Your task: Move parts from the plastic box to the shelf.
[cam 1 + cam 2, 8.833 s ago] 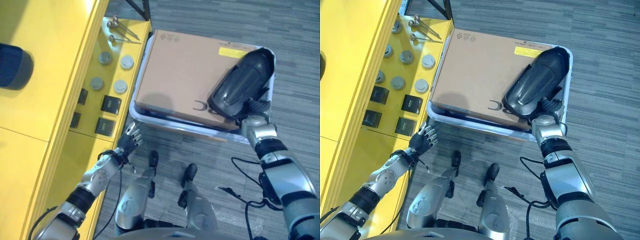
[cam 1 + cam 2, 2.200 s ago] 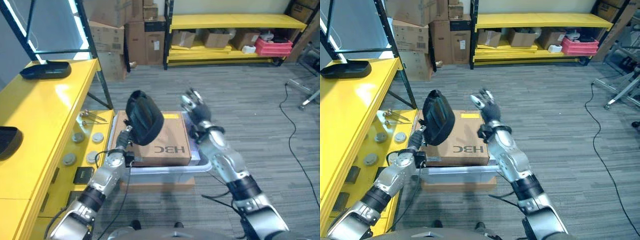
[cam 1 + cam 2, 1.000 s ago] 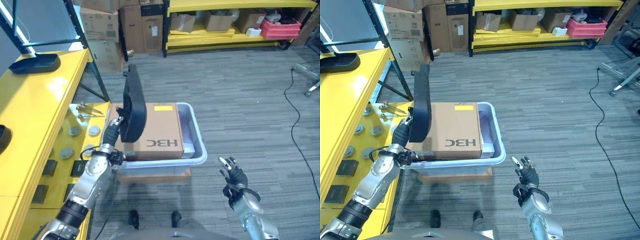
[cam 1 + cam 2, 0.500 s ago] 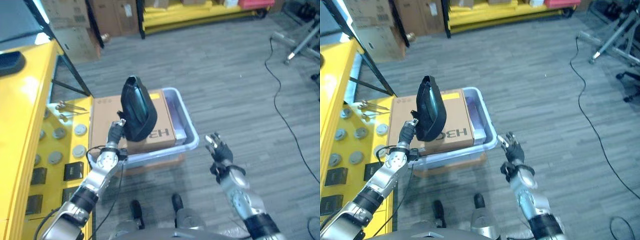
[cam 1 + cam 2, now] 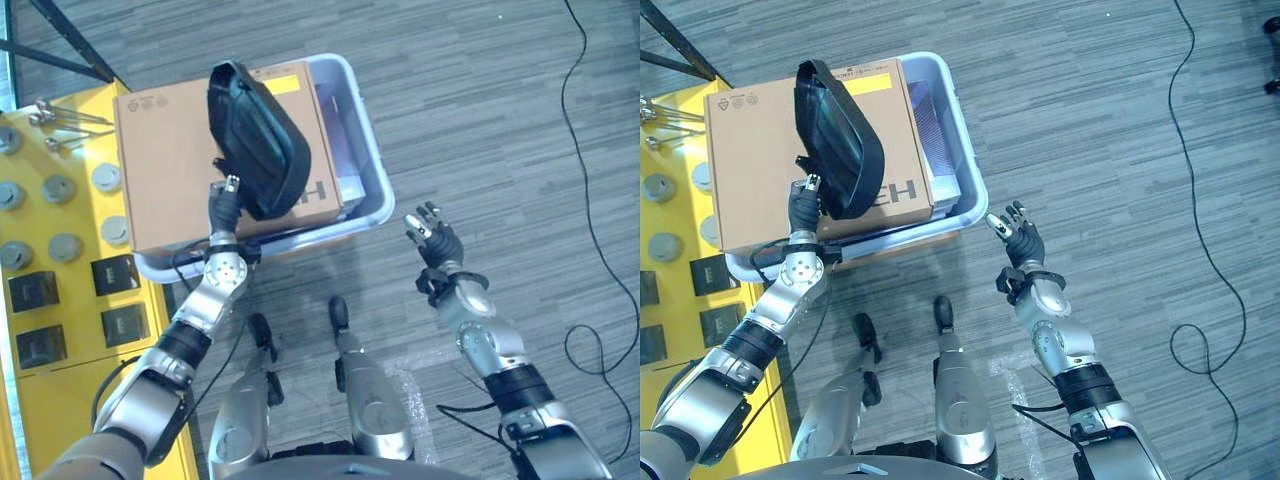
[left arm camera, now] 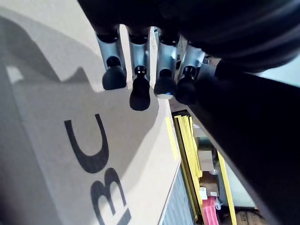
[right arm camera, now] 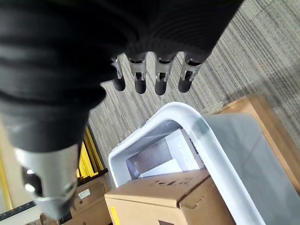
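Since half a second ago your head camera has tipped down, so you now look almost straight down on the plastic box (image 5: 372, 165) and the floor (image 5: 480, 120). Your left hand (image 5: 226, 196) is still at the left edge of the black curved part (image 5: 255, 140), which it holds up above the cardboard box (image 5: 160, 160). In the left wrist view its fingers (image 6: 139, 91) hang bent over the cardboard, with the dark part close beside them. From the head views the part rests against the fingertips, but you cannot tell whether the fingers actually close round it.

The cardboard box lies in the plastic box and fills most of it. A narrow strip on the right side stays uncovered, where a small white carton (image 7: 161, 157) sits low against the wall.

Your right hand (image 5: 1022, 243) hovers over the floor just right of the plastic box, near its front right corner, touching nothing. Its fingers (image 7: 160, 75) are spread and relaxed, and it holds nothing.

To your left you see the yellow shelf (image 5: 75, 300). It carries round grey discs (image 5: 106, 177), black square blocks (image 5: 112, 272) and a few metal bolts (image 5: 55, 115) at the far end. The black part is not yet on the shelf.
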